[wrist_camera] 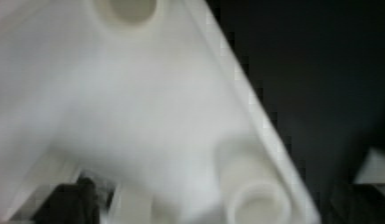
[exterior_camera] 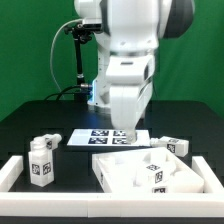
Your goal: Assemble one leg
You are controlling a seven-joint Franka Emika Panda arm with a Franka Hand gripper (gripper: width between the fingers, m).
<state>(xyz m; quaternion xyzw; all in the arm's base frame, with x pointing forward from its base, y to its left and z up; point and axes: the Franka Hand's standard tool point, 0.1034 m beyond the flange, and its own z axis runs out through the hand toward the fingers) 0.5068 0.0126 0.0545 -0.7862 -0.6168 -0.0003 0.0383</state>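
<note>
Nearest me, the white tray-like top (exterior_camera: pixel 125 175) lies on the black table (exterior_camera: pixel 25 125). One leg (exterior_camera: pixel 157 172) rests on it, another stands toward the exterior view's left, and one lies on its side at the right. Behind, the arm points its gripper (exterior_camera: pixel 124 131) straight down over the tray-like top. Its jaws stand open. A green curtain (exterior_camera: pixel 30 50) hangs beyond.

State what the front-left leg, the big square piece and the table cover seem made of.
The front-left leg: likely matte white plastic, perhaps 3D-printed; dull glare-free faces, with a black-and-white tag that looks printed. The big square piece: the same dull white plastic look. The table cover: black, no shine, maybe cloth; too coarse to tell.
</note>
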